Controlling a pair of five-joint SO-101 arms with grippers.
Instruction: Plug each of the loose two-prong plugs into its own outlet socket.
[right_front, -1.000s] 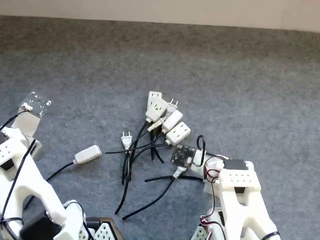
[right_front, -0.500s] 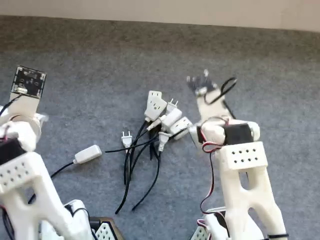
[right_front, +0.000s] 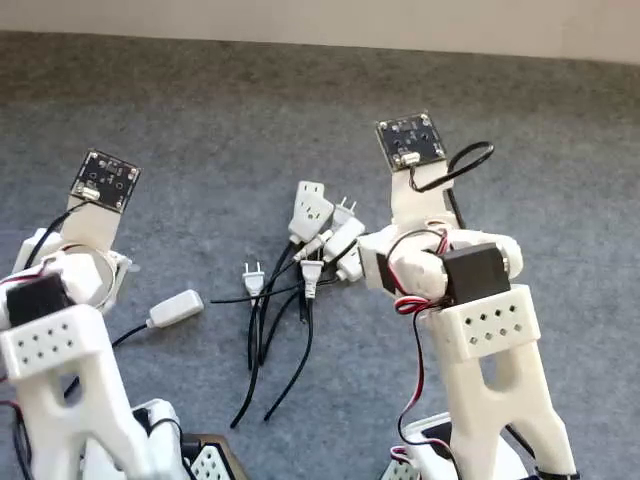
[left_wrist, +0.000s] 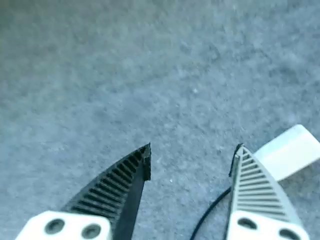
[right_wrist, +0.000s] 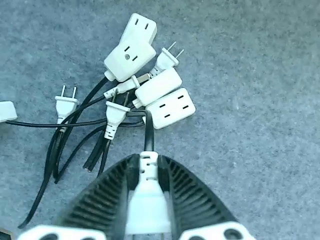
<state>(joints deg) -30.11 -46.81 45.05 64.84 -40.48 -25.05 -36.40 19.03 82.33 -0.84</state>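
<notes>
High view looks down on the grey, carpet-like surface (right_front: 540, 120), and as far as I can judge no plug is connected on it yet. The right arm (right_front: 480, 320) stands just beside the tangle of black cords (right_front: 256, 335) in the middle. The right end effector (right_wrist: 148, 162) is closed around one white plug (right_wrist: 147, 205); its cord runs forward to the pile and its prongs are hidden. The left end effector (left_wrist: 192, 150) is spread wide and holds nothing, over bare surface, with a single white socket (left_wrist: 287, 152) just beside one finger. In the pile lie the large outlet socket (right_wrist: 131, 42) and the double socket (right_wrist: 172, 107), both with empty slots. Three plugs show bare prongs: the upper plug (right_wrist: 167, 56) just beside the large outlet socket, the middle plug (right_wrist: 115, 112) on the cords, and the outer plug (right_wrist: 65, 102) a little apart. I judge the task is at its beginning: one plug is picked up, none is seated.
</notes>
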